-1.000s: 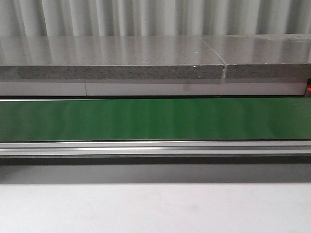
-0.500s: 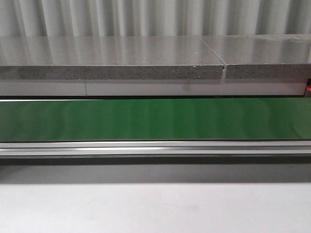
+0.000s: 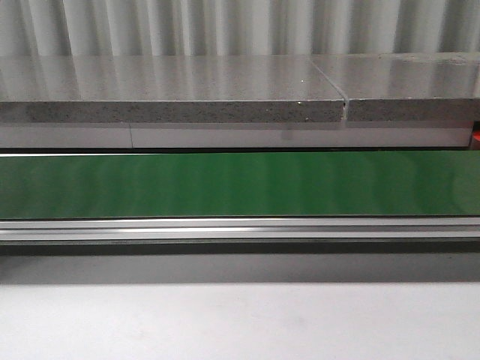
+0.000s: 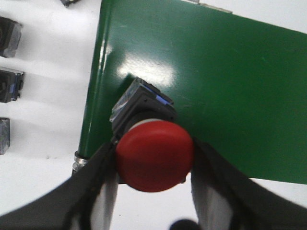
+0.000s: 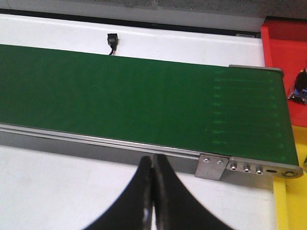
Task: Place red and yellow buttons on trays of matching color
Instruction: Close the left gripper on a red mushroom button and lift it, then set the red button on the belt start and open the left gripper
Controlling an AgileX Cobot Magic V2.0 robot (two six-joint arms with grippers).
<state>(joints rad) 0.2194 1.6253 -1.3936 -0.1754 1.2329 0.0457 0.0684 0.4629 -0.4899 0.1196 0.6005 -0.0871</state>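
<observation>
Nothing has moved in the front view since a second ago: the green conveyor belt (image 3: 240,184) lies bare, as it did before, with no arm or button crossing it.

Working left to right, the left gripper (image 4: 151,158) is clamped on the red button (image 4: 154,155), its fingers pressed against either side of the cap, which hangs over the end of the belt (image 4: 216,86) with the grey housing under it. Beside the belt at about 9 o'clock in that view sit several spare housings (image 4: 9,85) on the white table (image 4: 48,124).

The right gripper (image 5: 152,196) has its fingers together on nothing, poised at 6 o'clock below the belt rail (image 5: 144,143). The red tray (image 5: 287,52) shows at 2 o'clock with something in it (too cropped to name), and the yellow tray (image 5: 290,201) at 5 o'clock.

The risk, as I judge it, is the grip on a smooth rounded cap: it could slip or twist free. Released tilted, the top-heavy button may topple or roll off the belt edge.
</observation>
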